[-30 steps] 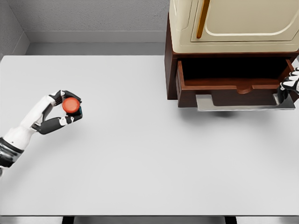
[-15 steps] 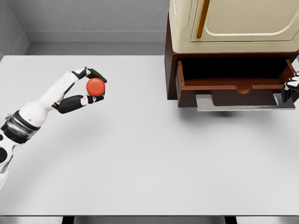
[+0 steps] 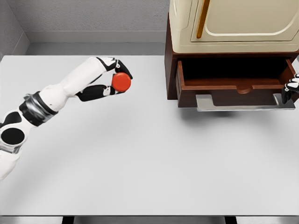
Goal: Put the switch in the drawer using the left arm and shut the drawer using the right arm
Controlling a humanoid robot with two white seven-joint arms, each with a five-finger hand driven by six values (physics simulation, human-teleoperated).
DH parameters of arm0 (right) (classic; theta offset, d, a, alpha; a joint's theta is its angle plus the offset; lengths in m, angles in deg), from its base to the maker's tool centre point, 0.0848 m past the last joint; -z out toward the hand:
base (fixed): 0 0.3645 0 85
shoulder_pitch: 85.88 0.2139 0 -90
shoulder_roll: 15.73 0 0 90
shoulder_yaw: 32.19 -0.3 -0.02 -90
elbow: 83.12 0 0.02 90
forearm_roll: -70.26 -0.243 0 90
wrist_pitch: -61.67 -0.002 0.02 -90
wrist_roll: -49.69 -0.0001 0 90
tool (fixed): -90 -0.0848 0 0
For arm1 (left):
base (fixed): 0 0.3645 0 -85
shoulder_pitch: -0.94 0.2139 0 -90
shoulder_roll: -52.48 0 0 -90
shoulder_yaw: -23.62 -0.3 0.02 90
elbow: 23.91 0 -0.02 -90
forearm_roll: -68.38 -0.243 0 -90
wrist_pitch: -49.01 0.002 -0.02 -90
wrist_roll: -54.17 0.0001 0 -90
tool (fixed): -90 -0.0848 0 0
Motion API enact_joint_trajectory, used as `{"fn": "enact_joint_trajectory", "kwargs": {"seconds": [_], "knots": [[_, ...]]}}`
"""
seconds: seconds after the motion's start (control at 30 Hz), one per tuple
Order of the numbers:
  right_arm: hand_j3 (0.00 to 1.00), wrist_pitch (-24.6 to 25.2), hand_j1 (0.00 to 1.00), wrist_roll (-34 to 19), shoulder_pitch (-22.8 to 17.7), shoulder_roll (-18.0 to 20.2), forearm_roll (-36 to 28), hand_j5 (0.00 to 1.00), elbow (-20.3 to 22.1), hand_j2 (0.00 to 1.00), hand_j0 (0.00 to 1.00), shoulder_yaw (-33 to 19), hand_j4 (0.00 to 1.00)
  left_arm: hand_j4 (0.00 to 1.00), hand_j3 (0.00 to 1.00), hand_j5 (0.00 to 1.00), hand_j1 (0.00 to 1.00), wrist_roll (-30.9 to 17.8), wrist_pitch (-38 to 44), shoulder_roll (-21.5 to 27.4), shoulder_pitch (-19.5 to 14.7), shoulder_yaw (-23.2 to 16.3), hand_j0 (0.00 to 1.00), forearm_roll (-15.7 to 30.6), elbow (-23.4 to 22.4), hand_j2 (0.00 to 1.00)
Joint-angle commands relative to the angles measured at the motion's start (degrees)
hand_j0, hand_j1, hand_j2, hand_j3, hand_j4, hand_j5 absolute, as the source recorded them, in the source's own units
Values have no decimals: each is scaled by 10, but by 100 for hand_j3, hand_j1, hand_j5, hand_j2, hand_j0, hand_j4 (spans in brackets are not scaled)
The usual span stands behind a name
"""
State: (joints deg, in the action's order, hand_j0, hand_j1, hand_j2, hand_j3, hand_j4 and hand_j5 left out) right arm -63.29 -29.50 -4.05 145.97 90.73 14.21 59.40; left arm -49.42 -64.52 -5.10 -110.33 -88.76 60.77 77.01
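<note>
Red and round, the switch (image 3: pixel 122 82) sits pinched between the curled fingers of your left hand (image 3: pixel 112 79), held up over the white table (image 3: pixel 140 158), left of the cabinet (image 3: pixel 233 51) and well apart from it. Your left arm reaches in from the lower left edge and slants up toward the middle. Between switch and drawer (image 3: pixel 233 86) you have bare tabletop and open air. The drawer stands pulled out, its dark wooden inside open to the top, with a grey handle plate (image 3: pixel 243 102) along its front lip. Your right hand (image 3: pixel 290 87) shows only at the right edge, beside the drawer's right front corner; you cannot tell whether its fingers are spread or closed. Above the drawer sits a cream upper unit (image 3: pixel 243 23) that overhangs the back of the opening. Grey walls (image 3: pixel 88 16) close off the far side, with the table's near edge along the bottom.
</note>
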Motion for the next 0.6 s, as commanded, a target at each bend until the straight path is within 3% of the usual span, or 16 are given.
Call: {"fn": "enact_joint_trajectory", "kwargs": {"seconds": [0.0, 0.33, 0.57], "knots": [[19, 0, 19, 0, 0, 1, -4, 19, 0, 19, 19, 0, 19, 36, 36, 36, 36, 1, 17, 0, -4, -14, 36, 0, 1, 36], [19, 0, 19, 1, -3, 2, -4, 19, -1, 19, 19, 0, 19, 36, 36, 36, 36, 1, 17, -21, -47, -46, 36, -39, 1, 36], [19, 0, 19, 1, -3, 2, -4, 19, -3, 19, 19, 0, 19, 36, 36, 36, 36, 1, 44, -44, -105, -70, 36, -53, -14, 36]]}}
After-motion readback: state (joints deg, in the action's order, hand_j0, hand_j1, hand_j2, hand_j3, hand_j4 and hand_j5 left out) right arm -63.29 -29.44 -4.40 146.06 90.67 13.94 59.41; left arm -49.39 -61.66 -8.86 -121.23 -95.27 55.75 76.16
